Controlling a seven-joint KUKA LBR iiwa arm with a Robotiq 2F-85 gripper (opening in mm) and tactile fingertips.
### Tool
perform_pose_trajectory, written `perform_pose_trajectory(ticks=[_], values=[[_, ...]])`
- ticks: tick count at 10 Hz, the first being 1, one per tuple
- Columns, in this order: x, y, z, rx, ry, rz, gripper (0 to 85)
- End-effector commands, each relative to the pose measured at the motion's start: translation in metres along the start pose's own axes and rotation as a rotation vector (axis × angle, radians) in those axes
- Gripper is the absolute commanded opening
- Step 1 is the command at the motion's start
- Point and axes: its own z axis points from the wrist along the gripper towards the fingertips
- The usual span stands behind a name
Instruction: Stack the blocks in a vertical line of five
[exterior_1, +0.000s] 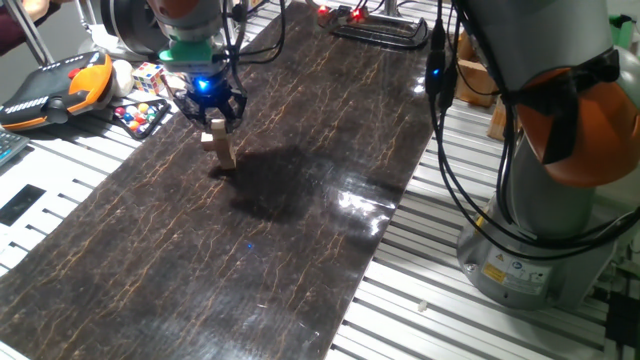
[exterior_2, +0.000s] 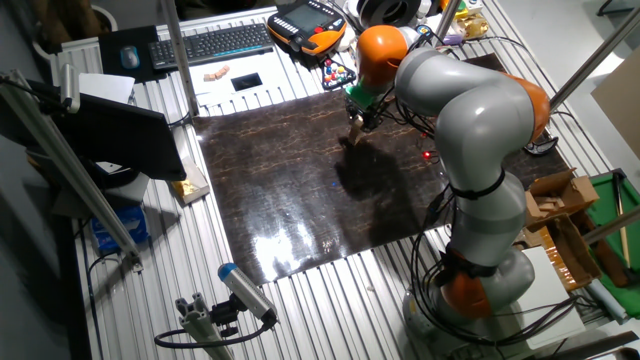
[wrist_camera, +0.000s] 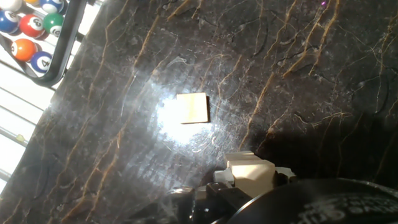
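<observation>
Currently, in the hand view, a pale block (wrist_camera: 250, 172) sits between the gripper's jaws at roughly 6 o'clock, so the claw appears closed on it. Farther out, near centre at about 11 o'clock from that block, a separate block beside the stack (wrist_camera: 193, 107) shows as a tan square on the dark marbled mat (wrist_camera: 311, 74). From one fixed view, the gripper (exterior_1: 214, 124) hangs directly over that leaning column (exterior_1: 219, 148); how many cubes it holds cannot be counted. Beyond, at 10 o'clock, a rack of billiard balls (wrist_camera: 34, 31) lies off the mat. Risk: the carried block is in line with the column, on its top, so a nudge from here could topple the already tilted stack
</observation>
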Motion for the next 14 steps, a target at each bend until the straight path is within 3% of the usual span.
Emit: perform_pose_trajectory(ticks=[1,6,14], values=[[0.0001,0.0,-0.0001,-0.001,-0.002,0.003,16.3],[0.0006,0.0006,0.0004,-0.003,-0.001,0.002,34.0],[0.0005,0.0009,0.0005,-0.009,-0.013,0.01,37.0]])
